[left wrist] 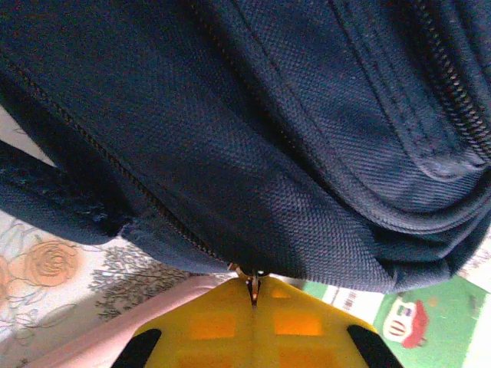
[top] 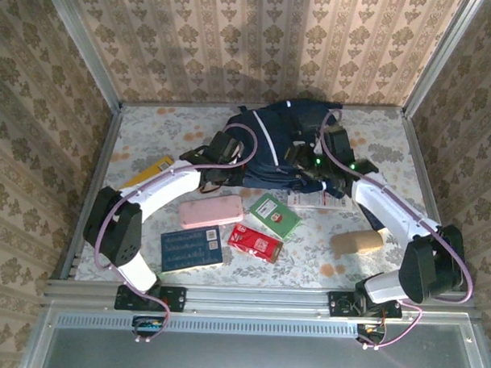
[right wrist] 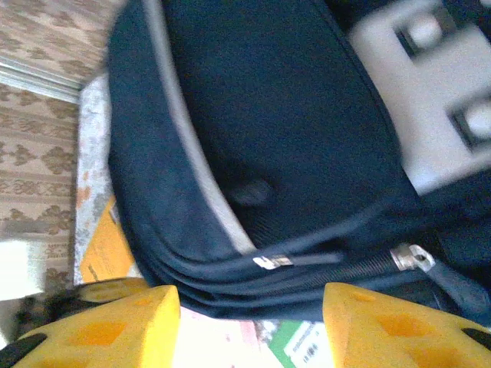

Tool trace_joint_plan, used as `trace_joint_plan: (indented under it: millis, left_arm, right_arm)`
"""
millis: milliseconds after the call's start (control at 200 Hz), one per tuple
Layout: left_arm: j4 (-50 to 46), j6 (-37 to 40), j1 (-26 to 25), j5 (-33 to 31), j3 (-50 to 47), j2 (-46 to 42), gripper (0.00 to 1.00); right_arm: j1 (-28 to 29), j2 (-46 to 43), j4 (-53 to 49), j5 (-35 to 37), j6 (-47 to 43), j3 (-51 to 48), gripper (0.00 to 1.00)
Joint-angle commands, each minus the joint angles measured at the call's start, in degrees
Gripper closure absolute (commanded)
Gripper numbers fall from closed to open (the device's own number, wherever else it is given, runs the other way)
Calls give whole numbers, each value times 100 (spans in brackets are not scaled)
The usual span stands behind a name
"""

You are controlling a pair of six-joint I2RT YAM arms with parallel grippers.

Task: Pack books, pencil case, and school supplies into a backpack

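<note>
The navy backpack (top: 273,140) lies at the back middle of the table, its white stripe and grey patch (right wrist: 430,100) facing up. My left gripper (top: 219,168) is at its left near edge, shut on a small metal zipper pull (left wrist: 251,280) of the backpack (left wrist: 268,138). My right gripper (top: 325,177) is open at the right near edge, with nothing between its fingers and the backpack (right wrist: 291,130) just beyond them. The pink pencil case (top: 211,211), blue book (top: 192,248), green pack (top: 275,215), red pack (top: 255,242) and white strip (top: 316,201) lie in front. The yellow book (top: 149,172) lies to the left.
A tan oblong object (top: 358,242) lies near the right arm. A second metal zipper pull (right wrist: 413,257) shows on the backpack's edge. Metal rails and patterned walls close in the table at the back, left and right.
</note>
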Motion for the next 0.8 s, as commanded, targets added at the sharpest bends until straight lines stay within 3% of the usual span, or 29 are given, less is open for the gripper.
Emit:
trace_joint_plan:
  millis: [0, 105, 325, 515, 655, 795]
  left_arm:
    - [215, -154, -120, 531, 355, -386, 100]
    - [213, -111, -278, 621, 573, -384, 100]
    - [266, -163, -492, 758, 868, -327, 100]
    - [321, -215, -650, 845, 961, -308, 100]
    - [317, -207, -674, 872, 894, -408, 100]
    - [305, -148, -671, 872, 796, -507, 100]
  right_arm:
    - [75, -387, 641, 81, 1937, -649, 50]
    - [351, -535, 1295, 168, 2949, -1066, 51]
    - [781, -385, 2430, 423, 4003, -1283, 46]
    - [670, -95, 2931, 621, 3970, -1317, 46]
    - [507, 247, 2777, 587, 3611, -1165, 55]
    - [452, 380, 2814, 359, 3269, -1082, 76]
